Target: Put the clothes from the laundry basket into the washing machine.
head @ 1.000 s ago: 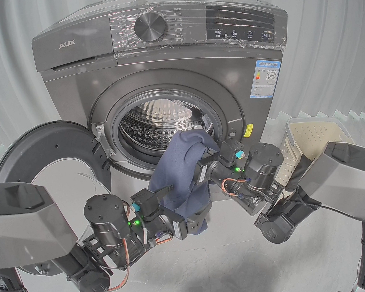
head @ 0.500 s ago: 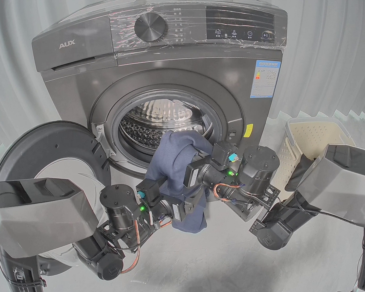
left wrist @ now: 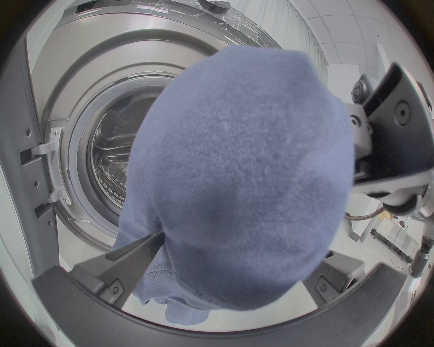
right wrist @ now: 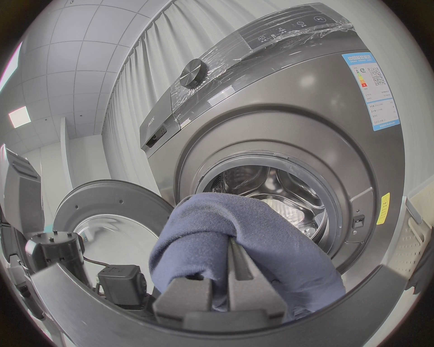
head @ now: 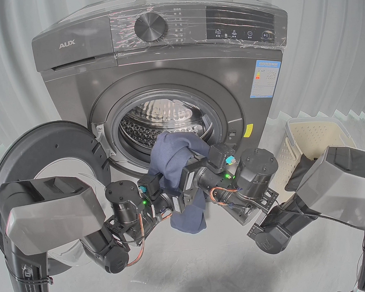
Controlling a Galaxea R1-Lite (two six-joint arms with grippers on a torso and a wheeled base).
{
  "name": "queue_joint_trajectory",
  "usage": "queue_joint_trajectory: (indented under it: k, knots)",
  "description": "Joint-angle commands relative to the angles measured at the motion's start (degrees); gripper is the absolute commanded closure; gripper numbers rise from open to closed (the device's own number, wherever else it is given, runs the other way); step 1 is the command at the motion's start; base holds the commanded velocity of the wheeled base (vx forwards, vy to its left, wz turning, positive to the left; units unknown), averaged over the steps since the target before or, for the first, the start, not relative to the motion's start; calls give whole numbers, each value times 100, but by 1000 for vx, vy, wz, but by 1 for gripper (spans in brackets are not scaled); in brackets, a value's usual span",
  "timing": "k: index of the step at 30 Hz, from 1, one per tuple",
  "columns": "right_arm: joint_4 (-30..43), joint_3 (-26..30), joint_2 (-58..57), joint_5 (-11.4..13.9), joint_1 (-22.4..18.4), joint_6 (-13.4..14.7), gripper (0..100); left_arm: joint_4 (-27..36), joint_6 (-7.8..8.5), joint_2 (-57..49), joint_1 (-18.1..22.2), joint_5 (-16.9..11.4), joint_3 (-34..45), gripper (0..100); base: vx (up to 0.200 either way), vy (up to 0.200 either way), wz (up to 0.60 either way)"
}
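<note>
Okay, right gripper (right wrist: 231,264) pinches the navy garment (head: 172,153), left gripper (left wrist: 242,250) spread wide under it; loose tail hanging low may snag on the washing machine (head: 161,74) rim.

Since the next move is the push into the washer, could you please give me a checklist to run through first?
1. Door swung fully aside: ok.
2. Drum mouth free of obstruction: ok.
3. Right tool shut on the garment: ok.
4. Left tool gripping the garment: not ok; it is spread wide open.
5. Garment lined up with the mouth: ok; its top sits above the lower rim.
6. Garment's tail clear of the rim: not ok; it hangs below the opening, outside the drum.
</note>
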Motion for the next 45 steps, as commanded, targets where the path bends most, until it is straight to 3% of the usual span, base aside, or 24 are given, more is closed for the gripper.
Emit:
queue_joint_trajectory:
  k: [1, 2, 3, 7, 13, 17, 22, 32, 33, 36, 38, 42, 43, 45]
  knots:
    - [-19, 12, -24, 3, 31, 17, 100, 0, 2, 159, 31, 81, -140, 0, 0, 0, 0]
    - [-19, 30, -24, 3, 23, 26, 100, 0, 2, 159, 31, 90, -131, 0, 0, 0, 0]
    - [-28, 38, -24, 3, 23, 26, 100, 0, 2, 159, 31, 98, -140, 100, 0, 0, 0]
    - [-36, 109, -24, -6, -4, 34, 100, 0, -42, 132, 31, 151, -202, 100, 0, 0, 0]
    - [-1, 416, -155, -217, -109, 122, 100, -17, -77, -26, 162, 283, -228, 100, 0, 0, 0]
    - [-1, 794, -235, -226, -215, 131, 100, -17, -174, -289, 180, 283, -228, 100, 0, 0, 0]
    - [-63, 1155, -208, -226, -206, 122, 100, -8, -182, -492, 154, 292, -167, 100, 0, 0, 0]
    - [-168, 1198, -235, -155, -109, 149, 100, -17, -235, -667, 110, 353, -105, 100, 0, 0, 0]
    - [-168, 1207, -235, -155, -109, 157, 0, -8, -235, -694, 110, 353, -96, 100, 0, 0, 0]
    - [-186, 1453, -340, -155, -109, 175, 0, -8, -253, -843, 110, 327, -52, 100, 0, 0, 0]
    - [-195, 1998, -595, -85, -100, 96, 0, -8, -253, -1116, 110, 283, 115, 100, 0, 0, 0]
    - [-282, 3071, -1245, 460, -4, -212, 0, -8, -235, -1599, 66, 204, 624, 100, 0, 0, 0]
    - [-282, 3071, -1245, 460, -4, -212, 0, -8, -235, -1599, 66, 204, 624, 100, 0, 0, 0]
    - [-300, 3695, -1544, 574, 75, -282, 0, -8, -235, -1863, -5, 107, 976, 100, 0, 0, 0]
